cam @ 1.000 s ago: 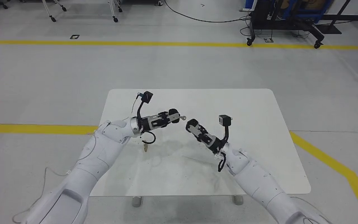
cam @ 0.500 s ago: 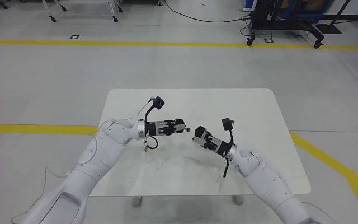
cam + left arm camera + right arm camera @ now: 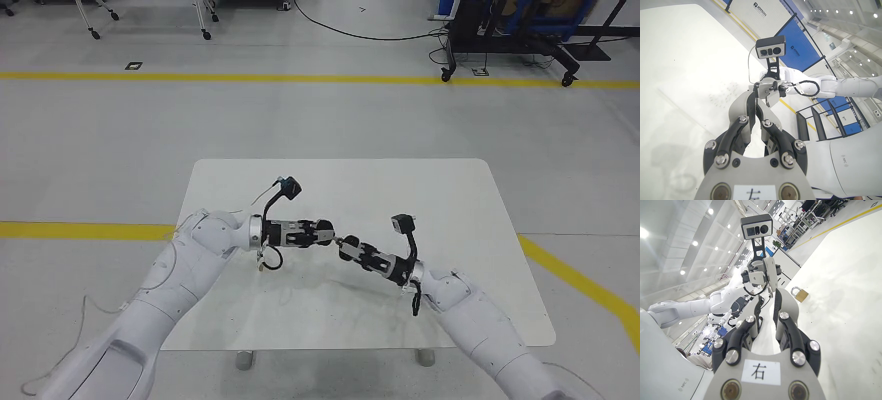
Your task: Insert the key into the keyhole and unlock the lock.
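Note:
My left gripper (image 3: 327,237) is shut on a small silver key (image 3: 769,290), which sticks out beyond its fingertips above the middle of the white table (image 3: 440,190). Tip to tip with it is my right gripper (image 3: 769,299), open, its fingertips on either side of the key's end; whether they touch it I cannot tell. In the left wrist view the left gripper's (image 3: 755,100) black pads are pressed together and hide the key. The brass padlock (image 3: 801,294) lies flat on the table, below the left forearm in the top view (image 3: 260,265), apart from both grippers.
The table's right half (image 3: 470,260) and far side have free room. Yellow floor lines (image 3: 300,77) run behind the table and along both sides. Racks and carts stand far back in the room.
Both grippers came together over the table's middle: the left one swung toward the near side with the key, and the right one closed in until its tips met it.

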### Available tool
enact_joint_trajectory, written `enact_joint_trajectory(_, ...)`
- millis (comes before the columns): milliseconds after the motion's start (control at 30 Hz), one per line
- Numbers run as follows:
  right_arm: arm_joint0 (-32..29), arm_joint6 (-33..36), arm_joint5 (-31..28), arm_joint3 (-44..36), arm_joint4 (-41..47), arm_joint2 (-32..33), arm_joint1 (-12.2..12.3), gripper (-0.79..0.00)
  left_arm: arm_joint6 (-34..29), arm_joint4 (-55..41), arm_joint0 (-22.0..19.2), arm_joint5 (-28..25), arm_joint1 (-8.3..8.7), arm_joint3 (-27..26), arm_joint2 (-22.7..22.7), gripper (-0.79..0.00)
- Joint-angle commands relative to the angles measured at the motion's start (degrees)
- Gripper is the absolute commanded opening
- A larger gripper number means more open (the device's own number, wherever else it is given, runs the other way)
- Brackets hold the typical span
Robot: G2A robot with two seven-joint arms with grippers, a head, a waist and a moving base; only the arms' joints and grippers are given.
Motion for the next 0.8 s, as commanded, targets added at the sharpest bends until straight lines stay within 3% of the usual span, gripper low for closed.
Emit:
enact_joint_trajectory(0, 0.27, 0.44, 0.14, 0.26, 0.67, -0.18, -0.08, -0.650, -0.30, -0.19, -0.08, -0.16, -0.08, 0.10, 0.23, -0.785)
enact_joint_trajectory(167, 0.83, 0.82, -0.03, 1.11, 3.19, -0.61, -0.41, -0.717, -0.44, -0.45, -0.25, -0.21, -0.26, 0.34, 0.72, -0.785)
enact_joint_trajectory(400, 1.75, 2.04, 0.10, 2.34, 4.94, -0.96, -0.71, -0.637, -0.13, -0.77, -0.40, -0.52, -0.34, 0.59, 1.19, -0.785)
enact_joint_trajectory(767, 2.47, 2.91, -0.28, 3.48, 6.43, -0.88, -1.02, -0.659, -0.31, -1.03, -0.71, -0.35, -0.26, 0.33, 2.30, -0.785)
